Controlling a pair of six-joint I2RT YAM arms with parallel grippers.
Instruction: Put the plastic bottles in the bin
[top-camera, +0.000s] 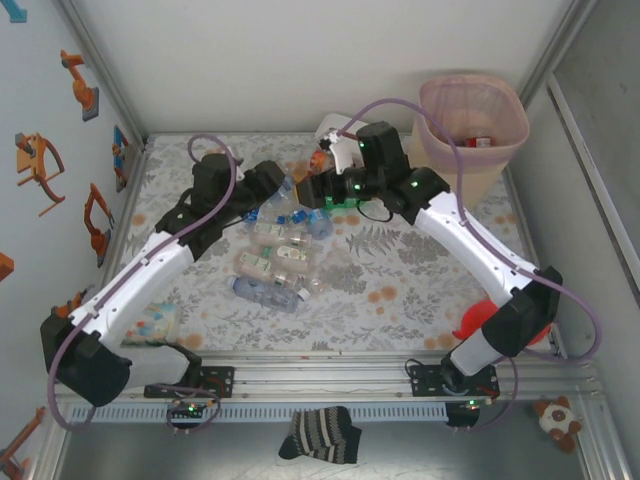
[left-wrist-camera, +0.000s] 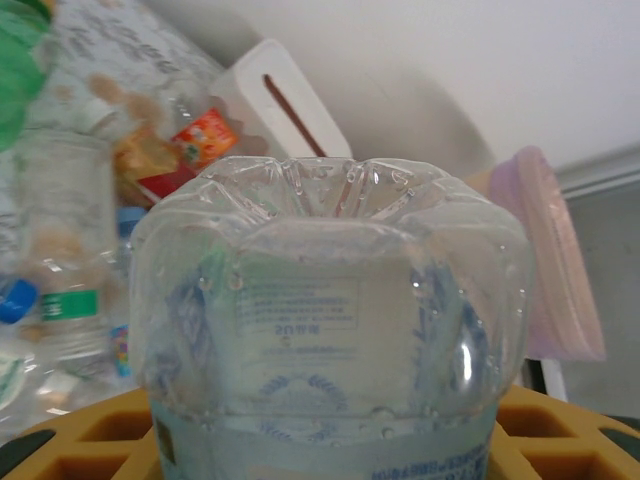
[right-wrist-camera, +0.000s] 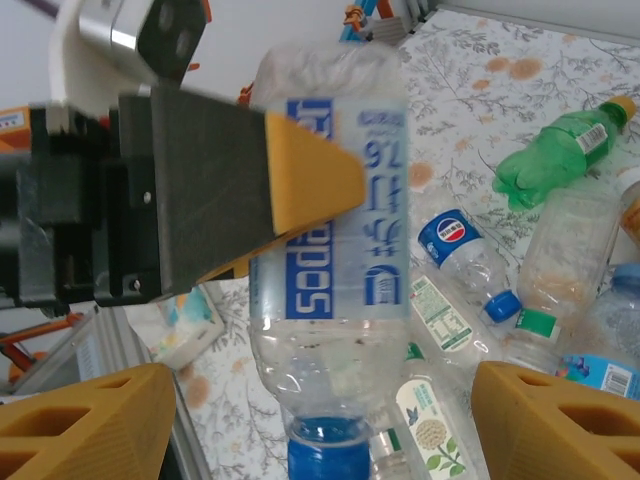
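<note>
Clamped in the left hand (top-camera: 277, 188), above the middle of the table (top-camera: 400, 275): one clear bottle (right-wrist-camera: 330, 250) with a blue-lettered label, held over the heap rather than resting in it. Gripped across the fingers, not along them, with the base end up toward the left wrist camera and the blue cap at the other end. From the right wrist, upright straight ahead, cap at the bottom of the view, one yellow finger pad (right-wrist-camera: 310, 175) of the left hand pressed against its side. Right hand (right-wrist-camera: 325, 420) spread wide and gripping nothing, its fingers either side of the cap end and well apart from it. To judge by that, a handover in the making. Sensible enough, given the bin (top-camera: 428, 105) at the far right corner, beyond and to the right of both hands and plainly nearer the right arm. Calls for closing the right hand on the lower half, under the left finger, before any letting go. Just behind the two hands, a white tissue box (top-camera: 335, 130), beside the route to the bin; probably no hindrance to a high carry. Below, loose bottles (top-camera: 280, 255) heaped on the table, a green one (right-wrist-camera: 555, 155) among them. Inside the bin, something red and white, too small to name.
</note>
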